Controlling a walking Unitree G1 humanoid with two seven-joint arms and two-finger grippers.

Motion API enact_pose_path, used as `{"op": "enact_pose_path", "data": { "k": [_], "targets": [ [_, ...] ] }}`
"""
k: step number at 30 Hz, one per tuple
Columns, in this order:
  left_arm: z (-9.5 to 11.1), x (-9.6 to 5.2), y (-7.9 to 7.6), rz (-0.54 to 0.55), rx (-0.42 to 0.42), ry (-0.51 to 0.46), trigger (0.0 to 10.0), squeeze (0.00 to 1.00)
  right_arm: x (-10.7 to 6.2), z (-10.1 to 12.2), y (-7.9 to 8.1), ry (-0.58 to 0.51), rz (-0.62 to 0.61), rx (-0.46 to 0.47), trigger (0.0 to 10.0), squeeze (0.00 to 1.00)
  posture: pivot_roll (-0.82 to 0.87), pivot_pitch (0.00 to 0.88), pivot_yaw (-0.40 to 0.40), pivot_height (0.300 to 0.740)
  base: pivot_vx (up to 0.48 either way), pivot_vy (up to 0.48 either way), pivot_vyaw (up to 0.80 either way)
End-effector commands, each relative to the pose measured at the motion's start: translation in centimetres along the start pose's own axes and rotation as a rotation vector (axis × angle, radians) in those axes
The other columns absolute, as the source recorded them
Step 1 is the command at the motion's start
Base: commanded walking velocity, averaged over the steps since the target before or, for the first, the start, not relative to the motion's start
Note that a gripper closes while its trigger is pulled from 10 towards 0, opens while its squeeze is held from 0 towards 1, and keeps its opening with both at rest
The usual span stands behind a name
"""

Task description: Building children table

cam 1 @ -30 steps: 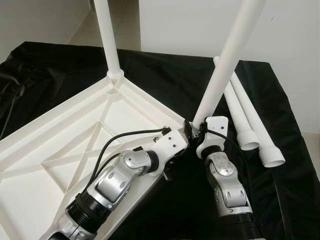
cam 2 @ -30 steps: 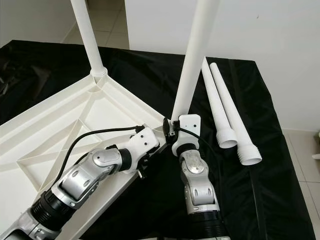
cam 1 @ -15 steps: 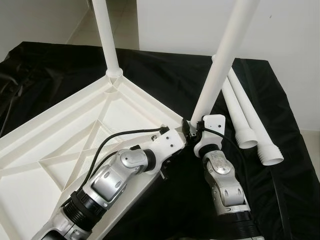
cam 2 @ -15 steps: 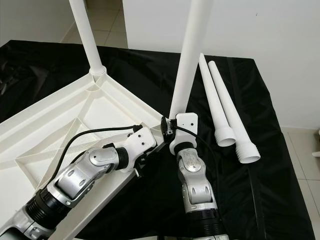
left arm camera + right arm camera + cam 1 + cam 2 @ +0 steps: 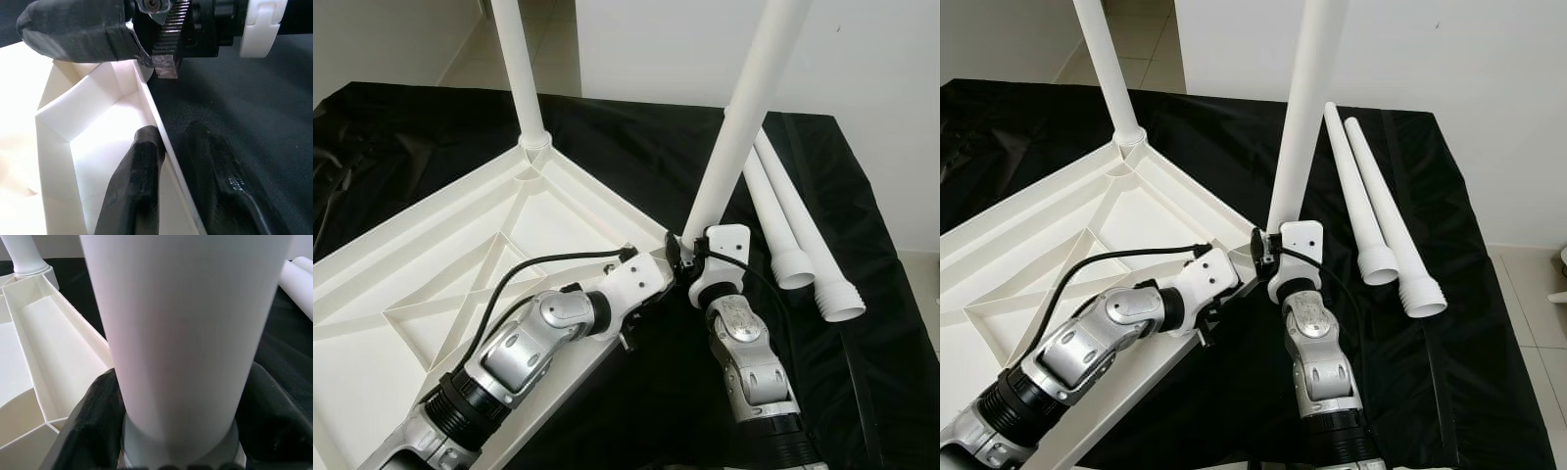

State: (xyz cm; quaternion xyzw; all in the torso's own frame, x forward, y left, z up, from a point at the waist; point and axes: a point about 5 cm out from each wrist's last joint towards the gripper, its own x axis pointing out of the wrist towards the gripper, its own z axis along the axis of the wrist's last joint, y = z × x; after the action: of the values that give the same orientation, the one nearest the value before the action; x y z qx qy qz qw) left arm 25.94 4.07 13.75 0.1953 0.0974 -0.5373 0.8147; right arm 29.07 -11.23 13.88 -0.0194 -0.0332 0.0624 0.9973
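At the tabletop's (image 5: pixel 431 255) near corner, the left gripper (image 5: pixel 168 161) pinches the rim while the right gripper (image 5: pixel 690 257) clamps a tilted leg (image 5: pixel 734 127) at its socket. Seating this 2nd leg is underway; next likely straighten and press it home. 2 spare legs (image 5: pixel 783 215) lie beyond on the black cloth (image 5: pixel 636 147).

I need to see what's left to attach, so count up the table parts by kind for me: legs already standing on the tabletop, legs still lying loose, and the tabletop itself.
Legs standing on the tabletop: 2, the far leg and the near leg gripped by the right gripper
Loose legs lying on the black cloth: 2
Tabletop, upside down: 1
Total: 5 parts
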Motion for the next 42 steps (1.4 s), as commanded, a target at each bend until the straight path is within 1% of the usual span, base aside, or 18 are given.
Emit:
{"op": "enact_pose_path", "data": {
  "k": [1, 2, 5, 8, 9, 10, 13, 14, 15, 18, 19, 20, 27, 30, 31, 37, 38, 42],
  "targets": [
    [-0.7, -0.7, -1.9, -0.283, -0.001, 0.021, 10.0, 0.00, -0.6, -1.3, -3.0, 0.053, -0.082, 0.042, 10.0, 0.00, -0.06, 0.125, 0.020, 0.740, 0.000, 0.000, 0.00],
    [-0.7, -0.6, -2.0, -0.285, -0.001, 0.025, 10.0, 0.00, -0.7, -1.2, -3.2, 0.041, -0.050, 0.070, 10.0, 1.00, -0.06, 0.125, 0.020, 0.740, 0.000, 0.000, 0.00],
    [-0.8, -0.5, -2.0, -0.285, 0.000, 0.028, 10.0, 0.00, -0.9, -1.2, -3.5, 0.030, -0.023, 0.095, 10.0, 1.00, -0.06, 0.125, 0.020, 0.740, 0.000, 0.000, 0.00],
    [-0.9, -0.4, -1.9, -0.267, 0.004, 0.035, 10.0, 0.00, -1.2, 0.0, -5.0, -0.076, 0.126, 0.056, 10.0, 1.00, -0.06, 0.125, 0.018, 0.740, 0.000, 0.000, 0.00],
    [-0.9, -0.4, -1.9, -0.267, 0.004, 0.035, 10.0, 0.00, -1.2, 0.0, -5.0, -0.076, 0.126, 0.056, 10.0, 1.00, -0.06, 0.125, 0.018, 0.740, 0.000, 0.000, 0.00],
    [-0.9, -0.4, -1.8, -0.261, 0.005, 0.037, 10.0, 0.00, -1.3, 0.2, -5.5, -0.090, 0.161, 0.041, 10.0, 0.00, -0.06, 0.124, 0.018, 0.740, 0.000, 0.000, 0.00],
    [-0.9, -0.3, -1.8, -0.258, 0.005, 0.037, 10.0, 0.00, -1.4, 0.5, -6.1, -0.107, 0.187, 0.028, 10.0, 0.00, -0.06, 0.124, 0.017, 0.740, 0.000, 0.000, 0.00],
    [-0.9, -0.3, -1.7, -0.251, 0.005, 0.038, 10.0, 0.00, -1.5, 1.1, -7.0, -0.129, 0.232, 0.008, 10.0, 0.00, -0.06, 0.123, 0.017, 0.740, 0.000, 0.000, 0.00],
    [-0.9, -0.3, -1.7, -0.251, 0.005, 0.038, 10.0, 0.00, -1.5, 1.1, -7.0, -0.129, 0.232, 0.008, 10.0, 0.00, -0.06, 0.123, 0.017, 0.740, 0.000, 0.000, 0.00],
    [-0.8, -0.2, -1.6, -0.244, -0.003, 0.034, 10.0, 0.00, -1.6, 1.6, -7.9, -0.145, 0.284, -0.003, 10.0, 0.00, -0.06, 0.124, 0.017, 0.740, 0.000, 0.000, 0.00],
    [-0.7, -0.3, -1.6, -0.242, -0.008, 0.023, 3.1, 0.00, -1.5, 1.8, -8.1, -0.148, 0.294, -0.004, 10.0, 0.00, -0.06, 0.122, 0.016, 0.740, 0.000, 0.000, 0.00],
    [-0.6, -0.4, -1.6, -0.240, -0.012, 0.014, 0.0, 0.00, -1.5, 1.9, -8.3, -0.150, 0.302, -0.004, 10.0, 0.00, -0.06, 0.121, 0.016, 0.740, 0.000, 0.000, 0.00],
    [-0.5, -0.7, -1.7, -0.254, -0.020, 0.000, 0.0, 0.00, -1.3, 2.1, -8.6, -0.153, 0.349, -0.005, 10.0, 0.00, -0.05, 0.120, 0.013, 0.740, 0.000, 0.000, 0.00],
    [-0.5, -0.7, -1.6, -0.242, -0.015, 0.004, 0.0, 0.00, -1.3, 1.9, -8.4, -0.141, 0.399, -0.010, 10.0, 0.00, -0.04, 0.118, 0.013, 0.740, 0.000, 0.000, 0.00],
    [-0.6, -0.6, -1.4, -0.229, -0.005, 0.014, 10.0, 0.00, -1.4, 1.8, -8.2, -0.131, 0.431, -0.008, 10.0, 0.00, -0.04, 0.118, 0.013, 0.740, 0.000, 0.000, 0.00],
    [-1.1, -0.3, -1.1, -0.196, 0.011, 0.054, 10.0, 0.00, -1.8, 1.4, -7.8, -0.092, 0.533, -0.016, 10.0, 0.00, -0.04, 0.116, 0.011, 0.740, 0.000, 0.000, 0.00],
    [-1.2, -0.1, -0.7, -0.173, 0.007, 0.062, 10.0, 0.00, -2.0, 1.2, -8.1, -0.073, 0.556, -0.039, 10.0, 0.00, -0.04, 0.115, 0.010, 0.740, 0.000, 0.000, 0.00],
    [-1.2, 0.0, -0.4, -0.149, 0.011, 0.067, 10.0, 0.00, -2.0, 0.9, -8.5, -0.049, 0.577, -0.058, 10.0, 0.00, -0.04, 0.113, 0.008, 0.740, 0.000, 0.000, 0.00]
  ]
}}
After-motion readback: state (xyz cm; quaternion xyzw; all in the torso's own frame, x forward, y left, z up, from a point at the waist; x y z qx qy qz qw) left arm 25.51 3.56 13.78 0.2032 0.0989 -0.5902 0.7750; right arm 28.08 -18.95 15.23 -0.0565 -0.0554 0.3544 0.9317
